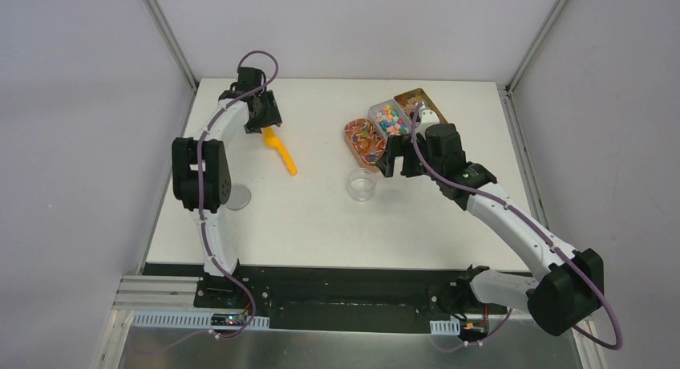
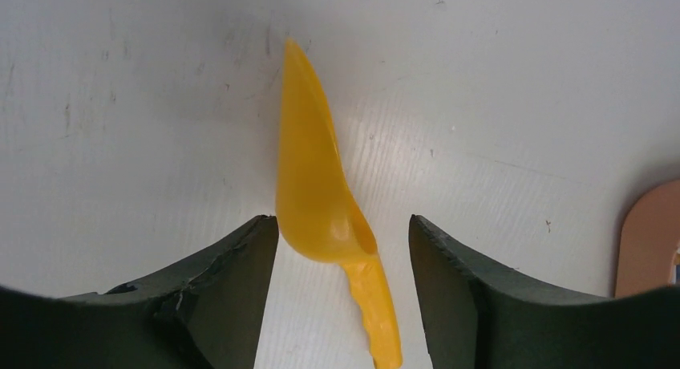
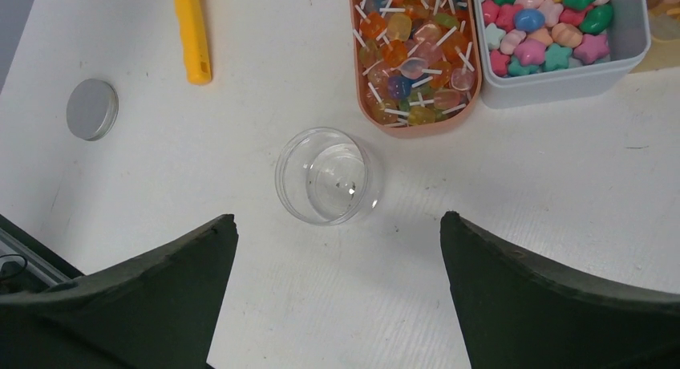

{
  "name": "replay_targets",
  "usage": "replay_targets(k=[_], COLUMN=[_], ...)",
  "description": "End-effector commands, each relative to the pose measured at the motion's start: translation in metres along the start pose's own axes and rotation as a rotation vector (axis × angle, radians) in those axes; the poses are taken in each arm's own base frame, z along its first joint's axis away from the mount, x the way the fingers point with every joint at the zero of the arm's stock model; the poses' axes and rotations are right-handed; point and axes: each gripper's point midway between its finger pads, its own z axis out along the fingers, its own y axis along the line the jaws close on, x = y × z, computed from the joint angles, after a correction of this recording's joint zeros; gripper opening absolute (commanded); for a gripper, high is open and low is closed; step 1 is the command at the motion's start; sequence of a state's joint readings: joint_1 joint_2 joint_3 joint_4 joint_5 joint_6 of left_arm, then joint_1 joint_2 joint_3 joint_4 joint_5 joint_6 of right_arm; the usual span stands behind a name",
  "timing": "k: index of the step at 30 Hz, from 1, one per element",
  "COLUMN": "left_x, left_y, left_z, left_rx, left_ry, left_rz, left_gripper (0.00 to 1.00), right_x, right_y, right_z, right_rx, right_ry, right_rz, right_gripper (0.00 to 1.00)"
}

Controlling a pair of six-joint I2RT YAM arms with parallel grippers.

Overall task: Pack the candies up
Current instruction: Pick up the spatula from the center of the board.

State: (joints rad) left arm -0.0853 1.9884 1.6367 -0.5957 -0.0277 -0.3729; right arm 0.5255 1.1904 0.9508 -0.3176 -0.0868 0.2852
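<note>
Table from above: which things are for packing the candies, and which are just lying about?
Likely for the job: candies, orange scoop, clear jar, silver lid.
Likely just lying about: lollipop tray, brown tin.

Bright, even light casts soft shadows on the white matte tabletop [image 1: 321,216]; wrist views warp and blur near edges.

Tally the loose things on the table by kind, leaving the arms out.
Containers: 3 (pink tray, grey box, brown tin)
Clear jar: 1
Scoop: 1
Lid: 1
Total: 6
</note>
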Motion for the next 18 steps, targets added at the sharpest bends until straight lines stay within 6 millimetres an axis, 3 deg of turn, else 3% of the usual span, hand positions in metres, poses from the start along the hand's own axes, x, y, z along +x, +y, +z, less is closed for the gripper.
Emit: replay_targets(k=[1, 9, 13, 15, 18], left_x=[-0.022, -0.012, -0.003, -0.001, -0.003], left_y=[-0.011, 0.000, 0.005, 0.005, 0.002], left_z=[0.012, 0.034, 0.040, 0.039, 0.031], left_rx=[0.022, -0.037, -0.052, -0.046, -0.021], left_ry=[-0.044, 0.001, 0.036, 0.047, 0.053], left_rz=[0.022, 0.033, 0.031, 0.029, 0.011], left_gripper=[0.62, 0.60, 0.52, 0.44, 0.21], right_x=[-0.018, -0.019, -0.020, -0.020, -0.022], right_y=[-0.002, 0.012, 0.012, 0.017, 0.023], right_z=[-0.013, -0.014, -0.013, -0.013, -0.014], right_rx=[0.010, -0.059, -0.053, -0.080, -0.110], right_ry=[-0.076, -0.076, -0.065, -0.066, -0.073], right_rz=[-0.075, -0.056, -0.045, -0.043, -0.030], right_gripper=[1.00, 1.00, 1.00, 1.00, 1.00])
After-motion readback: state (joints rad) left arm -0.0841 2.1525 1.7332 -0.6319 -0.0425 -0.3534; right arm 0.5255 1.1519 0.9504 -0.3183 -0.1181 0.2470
